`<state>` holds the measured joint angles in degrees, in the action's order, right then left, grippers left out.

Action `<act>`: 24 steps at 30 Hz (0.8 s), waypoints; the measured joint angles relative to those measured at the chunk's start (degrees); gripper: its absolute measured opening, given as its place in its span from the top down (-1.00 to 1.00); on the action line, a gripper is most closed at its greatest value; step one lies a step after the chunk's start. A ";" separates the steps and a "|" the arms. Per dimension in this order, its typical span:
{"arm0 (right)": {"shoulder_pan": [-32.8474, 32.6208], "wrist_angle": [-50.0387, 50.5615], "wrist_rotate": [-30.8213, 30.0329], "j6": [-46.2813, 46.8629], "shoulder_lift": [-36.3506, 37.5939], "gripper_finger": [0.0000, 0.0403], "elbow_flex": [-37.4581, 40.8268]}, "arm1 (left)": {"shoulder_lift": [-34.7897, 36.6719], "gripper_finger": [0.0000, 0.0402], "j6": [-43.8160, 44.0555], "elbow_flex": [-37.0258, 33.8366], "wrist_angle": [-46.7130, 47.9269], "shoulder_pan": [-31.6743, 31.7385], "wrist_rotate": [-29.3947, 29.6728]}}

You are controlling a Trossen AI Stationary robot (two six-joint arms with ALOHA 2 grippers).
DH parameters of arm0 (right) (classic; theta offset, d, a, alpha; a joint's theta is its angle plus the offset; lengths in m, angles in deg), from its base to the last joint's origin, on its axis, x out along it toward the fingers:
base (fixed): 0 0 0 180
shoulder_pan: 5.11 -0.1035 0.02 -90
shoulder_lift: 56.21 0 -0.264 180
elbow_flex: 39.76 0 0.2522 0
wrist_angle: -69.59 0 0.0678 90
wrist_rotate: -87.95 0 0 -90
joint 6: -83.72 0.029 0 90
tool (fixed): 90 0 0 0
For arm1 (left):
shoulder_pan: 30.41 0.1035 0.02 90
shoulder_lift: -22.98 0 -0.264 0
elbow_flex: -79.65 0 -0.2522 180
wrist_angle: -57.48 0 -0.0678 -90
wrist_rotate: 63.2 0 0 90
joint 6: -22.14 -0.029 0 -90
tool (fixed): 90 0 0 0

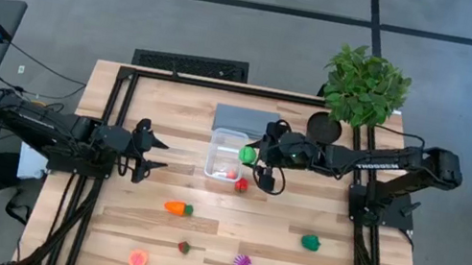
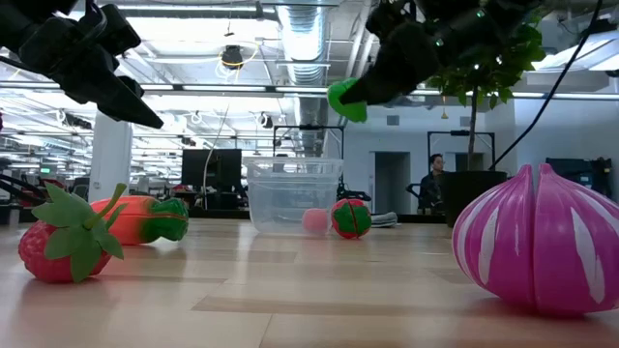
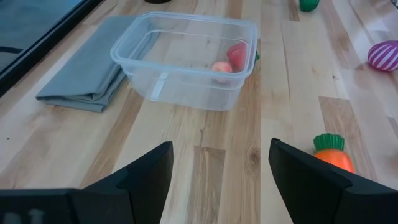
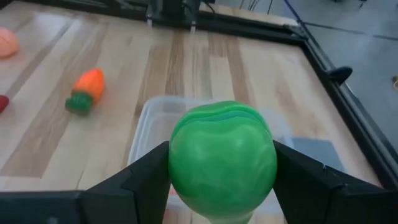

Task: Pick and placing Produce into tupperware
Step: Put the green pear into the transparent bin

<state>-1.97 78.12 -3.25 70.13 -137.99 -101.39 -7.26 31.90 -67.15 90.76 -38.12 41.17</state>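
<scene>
1. Right wrist view: our right gripper [image 4: 222, 167] clamps a green toy fruit [image 4: 222, 158] above the clear tub [image 4: 152, 118].
2. We judge release comes next, once it is centred over the tub.
3. Farther off, our left gripper [image 1: 147, 152] waits open, empty.

Our right arm reaches in from the right side of the table, its wrist extended leftward and raised well above the surface. Our right gripper [image 1: 249, 154] is clamped on a green toy fruit [image 4: 222, 160]. Our left arm waits at the left, and our left gripper [image 1: 154, 155] hangs spread wide.
</scene>
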 joint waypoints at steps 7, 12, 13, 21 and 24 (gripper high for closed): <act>0.75 -2.81 4.00 -0.08 -0.27 -0.32 -0.58 | -0.12 -0.26 -0.04 0.00 -1.35 0.02 0.01; 1.14 -5.48 4.40 -0.37 -4.73 -0.32 -1.50 | -0.13 -0.26 -0.02 0.00 -1.61 0.00 0.00; 1.16 -5.95 4.42 -0.43 -6.08 -0.32 -2.28 | -0.13 -0.26 -0.02 0.00 -1.57 0.02 -0.02; 2.32 -4.81 5.64 -1.96 -15.15 -0.32 -9.04 | -0.13 -0.26 0.09 0.00 -1.38 0.00 -0.15; 3.29 -2.35 6.93 -1.94 -17.66 -0.32 -11.35 | -0.13 -0.26 0.03 0.00 -1.37 0.00 -0.15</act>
<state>1.32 75.77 3.68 68.20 -155.66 -112.74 -7.39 31.93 -67.15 89.39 -38.12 41.01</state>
